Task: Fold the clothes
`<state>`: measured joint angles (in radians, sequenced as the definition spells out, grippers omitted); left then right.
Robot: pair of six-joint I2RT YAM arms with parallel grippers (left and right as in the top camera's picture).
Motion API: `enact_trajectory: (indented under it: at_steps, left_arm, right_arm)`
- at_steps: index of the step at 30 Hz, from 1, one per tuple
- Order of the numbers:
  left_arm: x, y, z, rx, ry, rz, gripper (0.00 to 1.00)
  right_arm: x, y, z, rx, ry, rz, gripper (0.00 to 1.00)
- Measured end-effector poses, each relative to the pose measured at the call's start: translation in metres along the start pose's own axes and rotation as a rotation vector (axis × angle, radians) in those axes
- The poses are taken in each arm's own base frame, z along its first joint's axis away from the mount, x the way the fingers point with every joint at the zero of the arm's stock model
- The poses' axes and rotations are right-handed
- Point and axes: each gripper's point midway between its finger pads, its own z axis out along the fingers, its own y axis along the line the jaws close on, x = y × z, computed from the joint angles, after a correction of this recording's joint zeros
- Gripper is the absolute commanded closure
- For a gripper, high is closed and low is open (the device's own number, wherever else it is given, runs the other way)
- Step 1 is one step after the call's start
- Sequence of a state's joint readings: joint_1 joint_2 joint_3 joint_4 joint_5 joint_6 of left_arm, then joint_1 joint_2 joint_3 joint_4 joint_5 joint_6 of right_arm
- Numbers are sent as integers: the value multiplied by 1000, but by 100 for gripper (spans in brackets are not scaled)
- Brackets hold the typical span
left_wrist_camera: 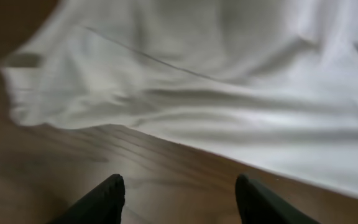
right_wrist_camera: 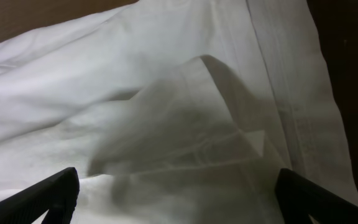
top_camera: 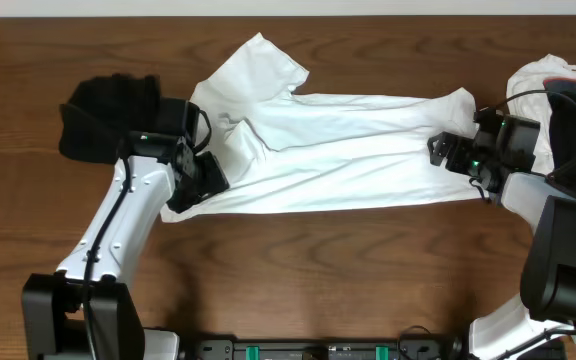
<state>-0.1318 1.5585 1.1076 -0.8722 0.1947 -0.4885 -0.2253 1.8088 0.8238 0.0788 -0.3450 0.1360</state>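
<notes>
White T-shirt [top_camera: 348, 150] lies flat across the middle of your table [top_camera: 318, 270], its long axis running left to right and one sleeve pointing up and slightly right toward the far edge. On the near side you have a wide band of bare wood between its lower edge and the arm bases. Your left gripper [top_camera: 211, 178] sits at the shirt's left end. Its fingers [left_wrist_camera: 107, 198] stand apart over bare wood with the cloth edge just ahead of them, holding nothing. Your right gripper [top_camera: 446, 150] is at the right end, its fingers [right_wrist_camera: 55, 193] spread wide over the cloth without pinching it. Farther back on the left lies a black garment [top_camera: 103, 110], and at the far right a pile of white and dark clothes [top_camera: 548, 80].
</notes>
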Motion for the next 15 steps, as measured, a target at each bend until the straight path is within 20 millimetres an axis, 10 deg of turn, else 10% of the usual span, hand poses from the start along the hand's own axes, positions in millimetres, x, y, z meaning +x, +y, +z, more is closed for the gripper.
enact_trajectory:
  at_steps: [15]
  left_arm:
    - [7,-35,-114,226,-197,134,23]
  right_arm:
    - [0,0,0,0,0,0,1]
